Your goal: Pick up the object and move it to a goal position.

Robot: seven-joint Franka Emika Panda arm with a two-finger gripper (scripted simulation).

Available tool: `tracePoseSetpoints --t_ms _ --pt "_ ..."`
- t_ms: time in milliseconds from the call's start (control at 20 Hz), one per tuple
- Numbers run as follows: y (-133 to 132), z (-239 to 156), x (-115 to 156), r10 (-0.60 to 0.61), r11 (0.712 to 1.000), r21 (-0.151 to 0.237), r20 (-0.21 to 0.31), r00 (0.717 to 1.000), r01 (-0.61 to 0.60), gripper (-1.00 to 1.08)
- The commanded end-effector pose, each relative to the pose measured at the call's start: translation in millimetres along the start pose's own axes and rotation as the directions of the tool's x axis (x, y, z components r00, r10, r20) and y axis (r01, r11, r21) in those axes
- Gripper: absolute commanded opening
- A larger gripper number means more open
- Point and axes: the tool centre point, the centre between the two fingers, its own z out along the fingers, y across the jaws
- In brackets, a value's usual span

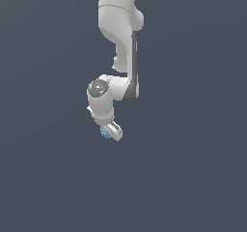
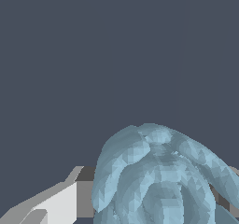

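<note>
The object (image 1: pixel 104 132) is a tiny pale blue-teal lump at the tip of my white gripper (image 1: pixel 110 130), below the arm's wrist in the exterior view. In the wrist view the object (image 2: pixel 158 176) looks large, with a swirled, mottled surface. It sits between the two fingers. One white finger (image 2: pixel 56 202) touches its side. The other finger is almost hidden behind it at the frame's edge. The jaws are closed on the object. I cannot tell whether it rests on the ground or is lifted.
The white arm (image 1: pixel 120 37) comes down from the top of the exterior view. A plain dark grey-blue surface (image 1: pixel 193 153) lies all around it. No other objects show.
</note>
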Motion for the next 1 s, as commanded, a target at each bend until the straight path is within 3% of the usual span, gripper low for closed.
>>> tracePoseSetpoints --t_ms 0,450,950 --pt "0.7 0.9 0.3 0.001 1.0 -0.001 0.0 1.0 -0.001 -1.0" --pt "3.1 -15.3 13.9 0.0 1.0 0.0 0.0 1.0 0.0 -1.0" --pt "14.5 -71.5 65.4 0.0 1.0 -0.001 -0.001 1.0 0.0 -1.0"
